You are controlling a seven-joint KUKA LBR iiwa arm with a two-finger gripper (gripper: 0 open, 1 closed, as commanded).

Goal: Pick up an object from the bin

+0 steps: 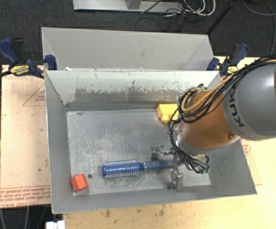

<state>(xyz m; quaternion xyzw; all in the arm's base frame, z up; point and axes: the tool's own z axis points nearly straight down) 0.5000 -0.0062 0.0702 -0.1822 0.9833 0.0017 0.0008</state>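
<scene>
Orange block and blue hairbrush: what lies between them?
Nothing: the camera view shows bare bin floor between orange block and blue hairbrush.

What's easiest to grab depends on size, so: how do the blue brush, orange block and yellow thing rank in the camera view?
1. blue brush, clearly largest.
2 and 3. yellow thing and orange block: unranked, the arm hides part of the yellow one.

Hairbrush (123, 168): blue, flat along front of bin (104, 128)
Gripper (167, 168): fingers apart astride its handle, front right
Block (79, 182): orange, front-left corner
Yellow item (165, 111): against back wall
</scene>
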